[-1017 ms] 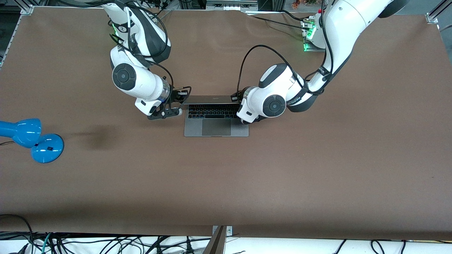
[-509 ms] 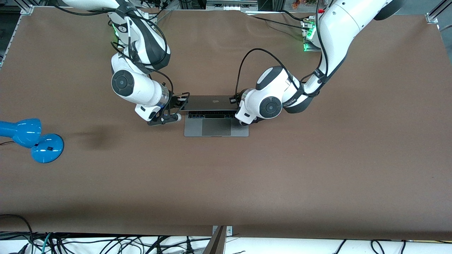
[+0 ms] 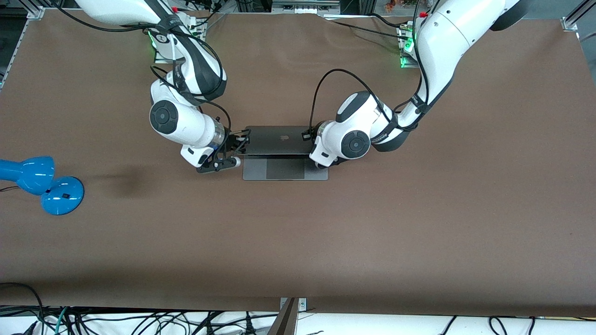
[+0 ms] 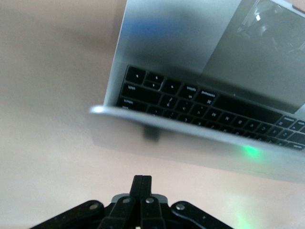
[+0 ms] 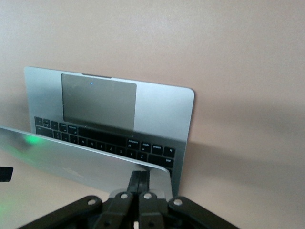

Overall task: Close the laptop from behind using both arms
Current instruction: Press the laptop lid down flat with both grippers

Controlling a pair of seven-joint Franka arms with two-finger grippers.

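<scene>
The laptop lid, stiff on its hinge, is best pushed at both top corners by the closed left hand and closed right hand.

The laptop lies on the counter, about in the middle, and its lid leans low over the keys. The right hand is at the lid corner toward the right arm's end of the counter. The left hand is at the lid corner toward the left arm's end, so the laptop sits between the two hands. The trackpad is on the part of the laptop nearer to the front camera. A lamp rests well apart from the laptop, at the counter edge toward the right arm's end.
</scene>
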